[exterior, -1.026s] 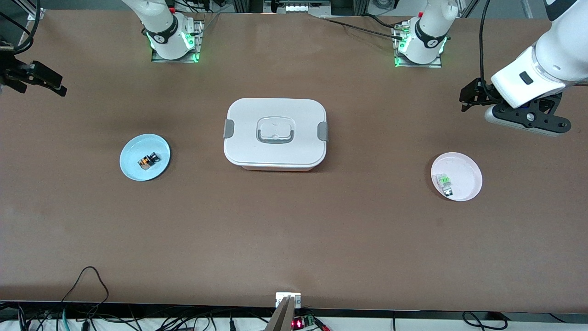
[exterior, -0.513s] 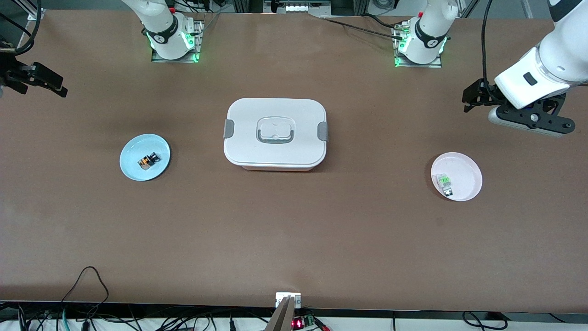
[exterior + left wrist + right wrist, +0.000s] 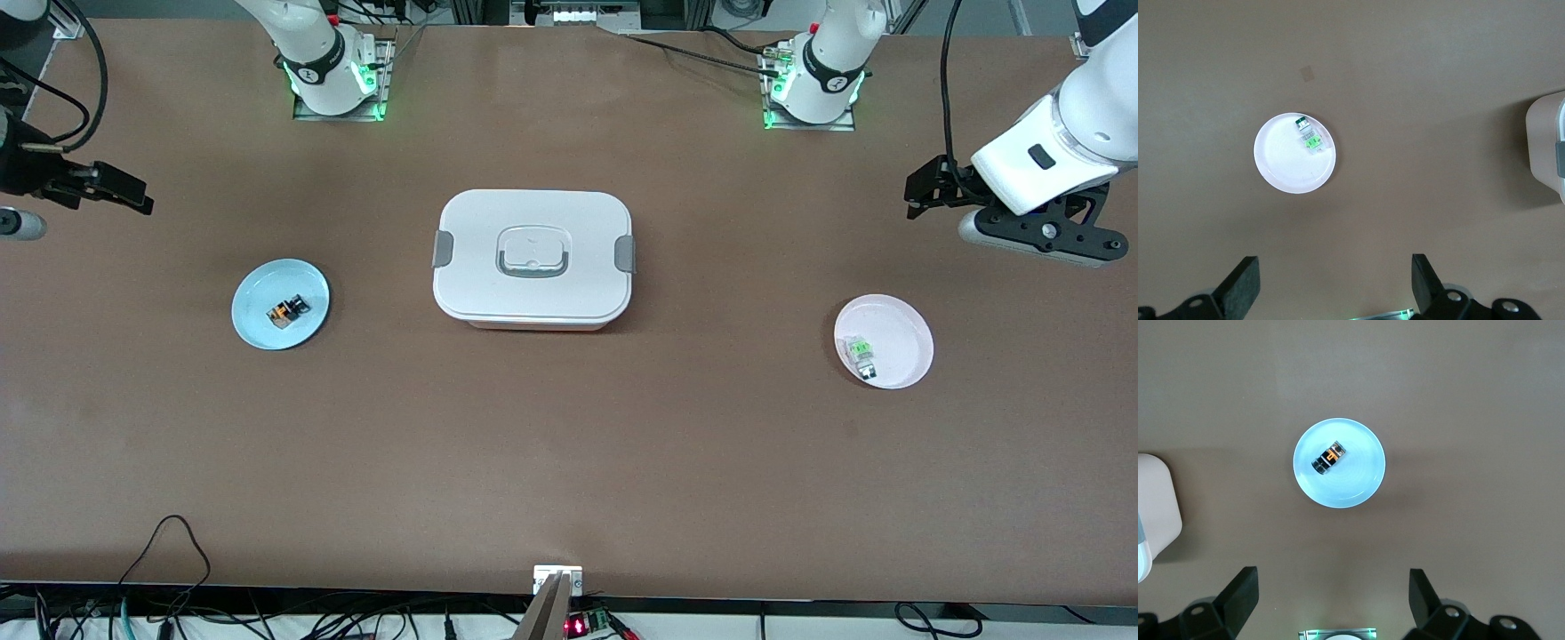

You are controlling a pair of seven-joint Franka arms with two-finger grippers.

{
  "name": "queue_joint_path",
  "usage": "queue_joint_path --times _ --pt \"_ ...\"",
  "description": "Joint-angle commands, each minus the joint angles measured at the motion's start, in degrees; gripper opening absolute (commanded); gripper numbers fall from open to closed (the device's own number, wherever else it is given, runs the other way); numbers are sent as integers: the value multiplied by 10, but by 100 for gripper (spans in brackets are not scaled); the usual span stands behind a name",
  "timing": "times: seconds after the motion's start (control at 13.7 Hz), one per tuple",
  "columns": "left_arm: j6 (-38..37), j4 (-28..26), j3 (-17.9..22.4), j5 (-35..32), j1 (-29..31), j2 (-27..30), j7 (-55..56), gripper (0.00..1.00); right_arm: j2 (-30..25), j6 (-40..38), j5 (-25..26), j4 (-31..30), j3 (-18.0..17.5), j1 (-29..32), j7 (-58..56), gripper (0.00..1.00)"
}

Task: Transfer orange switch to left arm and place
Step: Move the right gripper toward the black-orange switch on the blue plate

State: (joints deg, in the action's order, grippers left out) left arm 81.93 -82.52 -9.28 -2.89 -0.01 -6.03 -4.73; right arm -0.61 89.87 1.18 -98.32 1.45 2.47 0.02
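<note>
On blue plate (image 3: 258, 329), orange switch (image 3: 286, 311), well apart from right gripper (image 3: 120, 194), fingers spread, empty.

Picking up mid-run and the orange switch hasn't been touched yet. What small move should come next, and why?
Probably bring the right gripper in over the blue plate and start down. The orange switch lies loose on that plate, toward the right arm's end, and that gripper's jaws are open and empty, up off to the side. The box isn't in that path. The left gripper waits, open.
</note>
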Motion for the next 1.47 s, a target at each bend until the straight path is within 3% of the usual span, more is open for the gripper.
queue_joint_path --times 0.0,0.81,1.03,1.39 --pt "-11 16 -7 -16 1 -7 -4 100 20 -12 -10 19 1 -2 -6 100" --pt "-11 15 -6 -17 2 -7 -5 100 82 -19 -6 17 0 -9 -4 100" --pt "-10 16 -6 -18 2 -8 -5 100 86 42 -6 -23 0 -10 -5 100" --pt "-10 15 -7 -18 2 -7 -5 100 93 209 -5 -150 -16 -10 -49 100"
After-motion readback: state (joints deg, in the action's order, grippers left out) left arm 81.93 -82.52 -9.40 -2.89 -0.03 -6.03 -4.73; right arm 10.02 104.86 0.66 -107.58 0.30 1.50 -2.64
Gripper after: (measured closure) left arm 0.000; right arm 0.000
